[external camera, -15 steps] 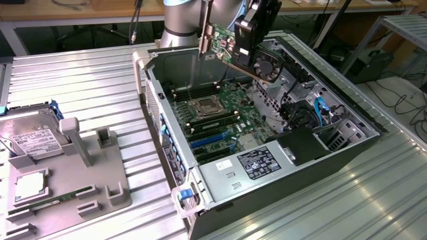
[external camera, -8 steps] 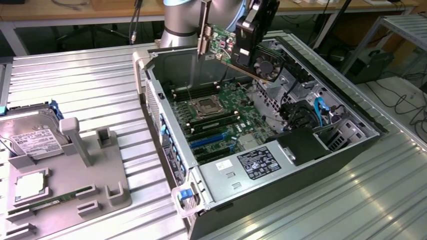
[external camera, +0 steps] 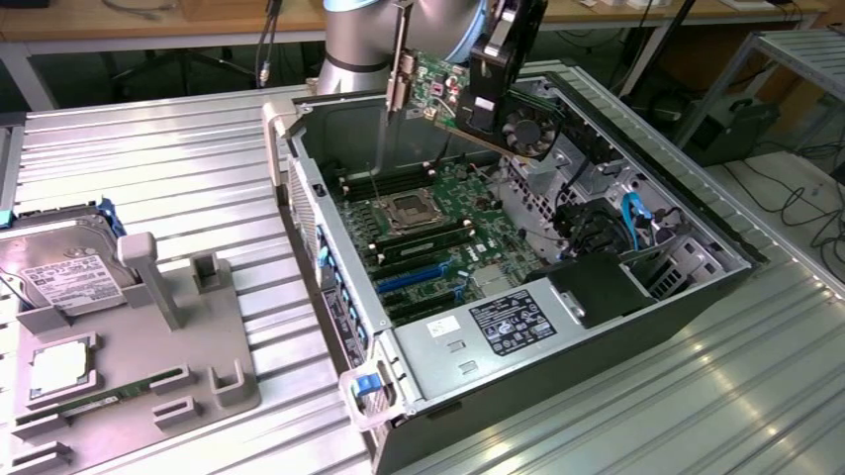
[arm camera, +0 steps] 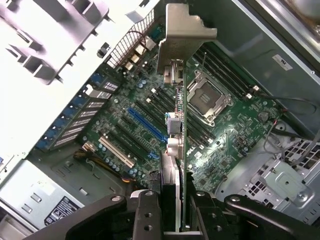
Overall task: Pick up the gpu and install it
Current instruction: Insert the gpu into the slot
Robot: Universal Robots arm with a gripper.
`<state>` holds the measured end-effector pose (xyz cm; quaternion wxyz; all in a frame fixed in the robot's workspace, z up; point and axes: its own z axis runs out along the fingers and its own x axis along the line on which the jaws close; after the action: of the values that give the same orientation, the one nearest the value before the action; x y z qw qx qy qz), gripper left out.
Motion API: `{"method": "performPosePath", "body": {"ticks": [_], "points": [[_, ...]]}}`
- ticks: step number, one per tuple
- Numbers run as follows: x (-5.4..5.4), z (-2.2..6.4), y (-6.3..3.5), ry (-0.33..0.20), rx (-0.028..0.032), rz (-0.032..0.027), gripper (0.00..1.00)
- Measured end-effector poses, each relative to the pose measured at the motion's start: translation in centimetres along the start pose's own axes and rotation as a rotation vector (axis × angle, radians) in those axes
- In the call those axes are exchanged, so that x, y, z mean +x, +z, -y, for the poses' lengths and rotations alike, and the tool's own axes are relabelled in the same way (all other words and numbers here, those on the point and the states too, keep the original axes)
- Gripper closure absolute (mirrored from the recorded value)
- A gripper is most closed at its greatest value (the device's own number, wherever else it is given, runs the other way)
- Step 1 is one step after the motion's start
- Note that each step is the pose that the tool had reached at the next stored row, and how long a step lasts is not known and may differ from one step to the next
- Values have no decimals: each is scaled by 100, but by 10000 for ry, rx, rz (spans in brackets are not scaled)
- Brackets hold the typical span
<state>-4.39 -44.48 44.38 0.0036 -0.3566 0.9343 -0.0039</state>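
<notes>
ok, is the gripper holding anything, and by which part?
Yes, the gpu. The gripper has its fingers clamped on the card's two faces at the top edge, above the open case; the bracket end is free.

Along the top edge of your frame runs a wooden workbench (external camera: 79,20). A ribbed metal tabletop (external camera: 172,168) spreads across the left and bottom, catching bright light on its ridges. At the right edge you see pale floor (external camera: 773,168) strewn with black cables (external camera: 805,203), and a grey metal rack (external camera: 793,45) in the upper right.
</notes>
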Motion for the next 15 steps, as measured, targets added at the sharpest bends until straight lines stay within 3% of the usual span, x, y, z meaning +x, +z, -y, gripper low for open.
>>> {"method": "performPosePath", "body": {"ticks": [15], "points": [[15, -14, 0, -1154, -4, 12, 72]]}}
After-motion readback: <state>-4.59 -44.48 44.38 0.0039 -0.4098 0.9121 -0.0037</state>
